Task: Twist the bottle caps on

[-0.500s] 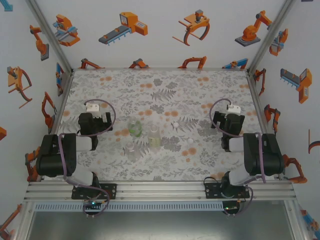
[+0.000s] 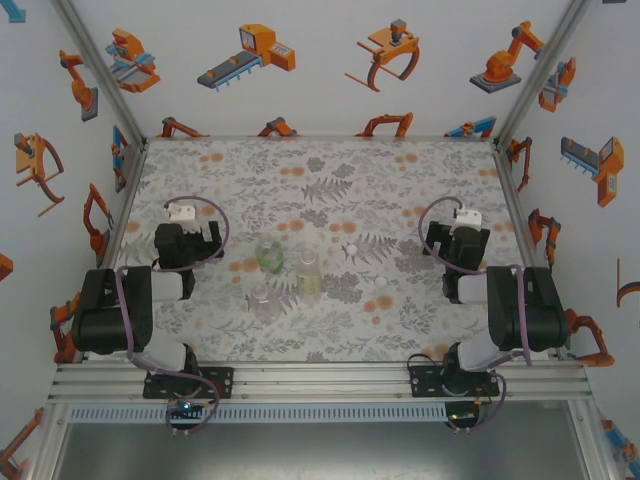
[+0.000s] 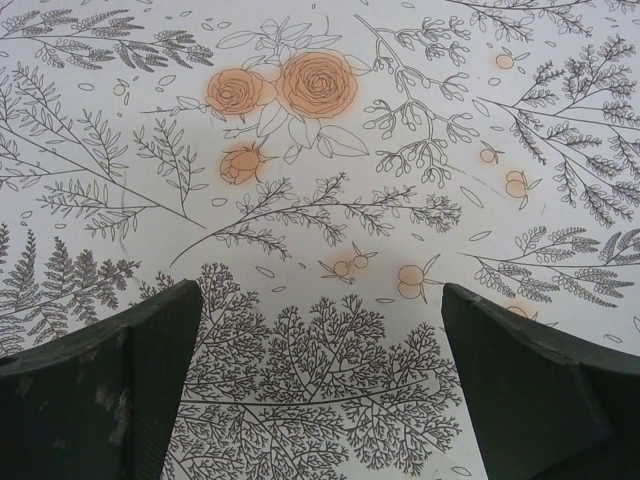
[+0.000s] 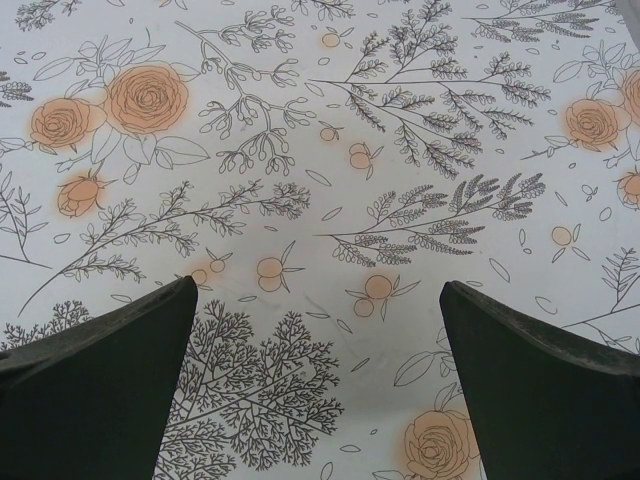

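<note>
I see the counter (image 2: 400,180) covered by a grey fern-and-leaf print with orange roses (image 3: 316,84). White walls (image 2: 320,100) on three sides carry orange machine pictures (image 2: 253,52). An aluminium rail (image 2: 320,380) runs along the counter's near edge.

The table (image 2: 330,170) has a grey fern and orange flower print. Mid-frame stand a green-tinted bottle (image 2: 268,252), a pale yellow bottle (image 2: 309,276) and a colourless bottle (image 2: 263,300), close together. Two white bottle caps (image 2: 351,249) lie to their right, apart.
</note>
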